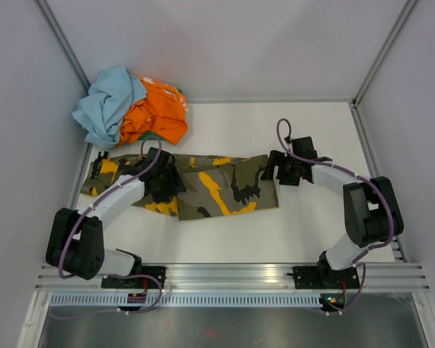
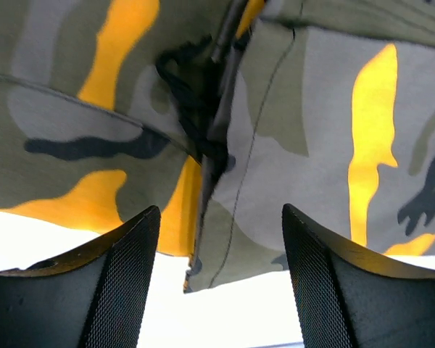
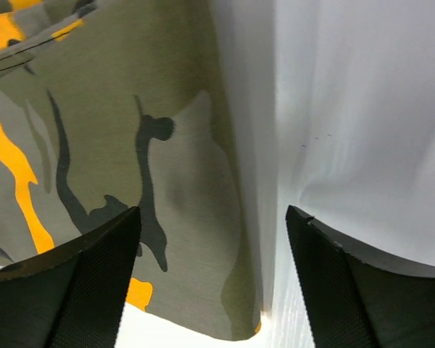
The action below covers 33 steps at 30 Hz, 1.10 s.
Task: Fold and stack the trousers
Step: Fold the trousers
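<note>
Top external: long olive-orange camouflage cloth trousers (image 1: 225, 190) lie flat. Both open, empty: left gripper (image 2: 221, 215), right gripper (image 3: 214, 214). Risk: pinching one layer skews fold.

White counter (image 1: 312, 232). Camouflage trousers (image 1: 217, 190), lying flat, running left to right across the left and middle. Far left corner: crumpled light blue garment (image 1: 109, 101) heaped against orange garment (image 1: 156, 116).
</note>
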Tool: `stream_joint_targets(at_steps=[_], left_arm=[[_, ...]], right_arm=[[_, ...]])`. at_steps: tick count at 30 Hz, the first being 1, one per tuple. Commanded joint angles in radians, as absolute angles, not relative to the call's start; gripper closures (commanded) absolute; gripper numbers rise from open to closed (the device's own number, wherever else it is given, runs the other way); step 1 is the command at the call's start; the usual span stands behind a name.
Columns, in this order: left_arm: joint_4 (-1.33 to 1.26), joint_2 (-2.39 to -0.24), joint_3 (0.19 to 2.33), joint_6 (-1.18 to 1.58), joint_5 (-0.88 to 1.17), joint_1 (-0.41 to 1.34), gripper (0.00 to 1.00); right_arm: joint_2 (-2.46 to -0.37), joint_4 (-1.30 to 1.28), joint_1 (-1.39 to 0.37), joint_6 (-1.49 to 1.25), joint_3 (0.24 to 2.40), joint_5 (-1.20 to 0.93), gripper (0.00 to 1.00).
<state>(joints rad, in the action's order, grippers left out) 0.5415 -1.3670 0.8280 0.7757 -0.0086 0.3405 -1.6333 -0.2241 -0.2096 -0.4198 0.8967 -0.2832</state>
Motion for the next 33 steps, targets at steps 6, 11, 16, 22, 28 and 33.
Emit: stream_joint_targets(at_steps=[6,11,16,22,28,33], left_arm=[[0.415,-1.48,0.897,0.675,-0.083,0.321,0.35],[0.27,-1.581,0.894,0.66,-0.08,0.321,0.44],[0.172,-1.628,0.926,0.617,-0.049,0.319,0.71],[0.146,-1.568,0.936,0.588,-0.044,0.321,0.92],[0.107,-1.545,0.939,0.554,-0.043,0.319,0.96],[0.043,-1.542,0.897,0.539,-0.061,0.319,0.93]], right_arm=[[-1.707,-0.118,-0.259,-0.411,0.9,-0.324,0.26],[-1.717,-0.121,-0.265,-0.411,0.891,-0.308,0.29],[-1.7,-0.136,-0.265,-0.399,0.885,-0.291,0.34],[-1.698,-0.138,-0.267,-0.408,0.882,-0.288,0.37],[-1.701,-0.137,-0.265,-0.414,0.876,-0.288,0.36],[-1.712,-0.103,-0.265,-0.434,0.862,-0.308,0.56]])
